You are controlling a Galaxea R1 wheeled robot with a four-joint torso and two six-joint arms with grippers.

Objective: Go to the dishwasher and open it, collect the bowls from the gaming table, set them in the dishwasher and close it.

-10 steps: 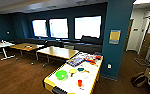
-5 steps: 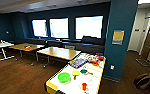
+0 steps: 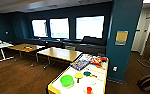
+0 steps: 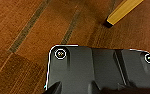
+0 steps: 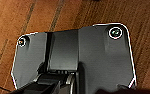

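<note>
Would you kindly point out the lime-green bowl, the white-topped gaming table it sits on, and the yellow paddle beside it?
lime-green bowl (image 3: 66,80): head view, on the bowl's inside.
gaming table (image 3: 77,88): head view, on a bare patch of its white top.
yellow paddle (image 3: 78,75): head view, on its round face.

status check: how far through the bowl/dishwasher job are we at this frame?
Done: can't tell, since the dishwasher isn't visible from here. In hand: the robot faces the gaming table, white top with yellow edging. The lime-green bowl sits on its near end, untouched, beside a yellow paddle. Both wrist views look down at wooden floor. Left: picking up the bowl, loading it, closing the dishwasher.
</note>
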